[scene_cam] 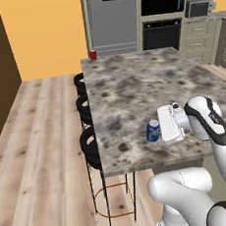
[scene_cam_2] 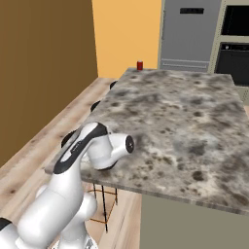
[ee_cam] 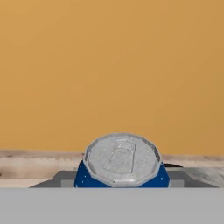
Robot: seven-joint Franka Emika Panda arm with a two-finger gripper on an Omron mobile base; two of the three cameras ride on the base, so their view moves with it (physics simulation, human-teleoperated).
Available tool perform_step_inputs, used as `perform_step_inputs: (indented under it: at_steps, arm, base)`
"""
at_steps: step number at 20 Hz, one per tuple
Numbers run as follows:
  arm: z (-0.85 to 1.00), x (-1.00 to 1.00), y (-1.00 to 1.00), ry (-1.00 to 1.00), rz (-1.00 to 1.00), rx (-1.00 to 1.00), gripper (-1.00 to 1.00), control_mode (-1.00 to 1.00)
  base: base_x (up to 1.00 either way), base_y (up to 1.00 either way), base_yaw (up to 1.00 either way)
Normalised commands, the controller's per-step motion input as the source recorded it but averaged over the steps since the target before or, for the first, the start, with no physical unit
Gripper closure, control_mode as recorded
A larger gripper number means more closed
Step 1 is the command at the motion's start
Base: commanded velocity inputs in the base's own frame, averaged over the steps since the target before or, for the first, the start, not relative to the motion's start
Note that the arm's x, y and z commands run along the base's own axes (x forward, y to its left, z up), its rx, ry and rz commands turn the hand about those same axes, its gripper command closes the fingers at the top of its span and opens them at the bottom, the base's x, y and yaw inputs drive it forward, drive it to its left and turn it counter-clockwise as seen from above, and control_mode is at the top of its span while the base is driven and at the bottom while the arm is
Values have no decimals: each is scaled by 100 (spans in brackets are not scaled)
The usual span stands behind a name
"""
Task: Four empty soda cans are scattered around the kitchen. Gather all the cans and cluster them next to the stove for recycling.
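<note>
A blue soda can with a silver top stands upright near the left edge of the marble island counter. My gripper reaches in from the right, level with the counter, and is shut on it. In the hand view the blue soda can's silver lid sits low and centred, with a grey finger pressed to each side. Whether the can is lifted off the counter I cannot tell. A red soda can stands at the island's far left corner. The stove is out of view.
Black bar stools line the island's left side over a wooden floor. Beyond the island stand a grey fridge, a black wall oven and a small toaster oven. An orange wall lies ahead of the hand.
</note>
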Motion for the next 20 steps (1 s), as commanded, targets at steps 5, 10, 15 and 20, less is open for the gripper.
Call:
perform_step_inputs:
  at_steps: [5, 10, 15, 20]
  arm:
    - [0, 0, 0, 0, 0, 0, 100, 100]
    - [0, 0, 0, 0, 0, 0, 100, 100]
    - [0, 0, 0, 0, 0, 0, 100, 100]
    - [0, 0, 0, 0, 0, 0, 100, 100]
  base:
    - [-12, -6, 0]
    - [-77, -41, 0]
    - [-63, -48, -6]
    - [7, -17, -29]
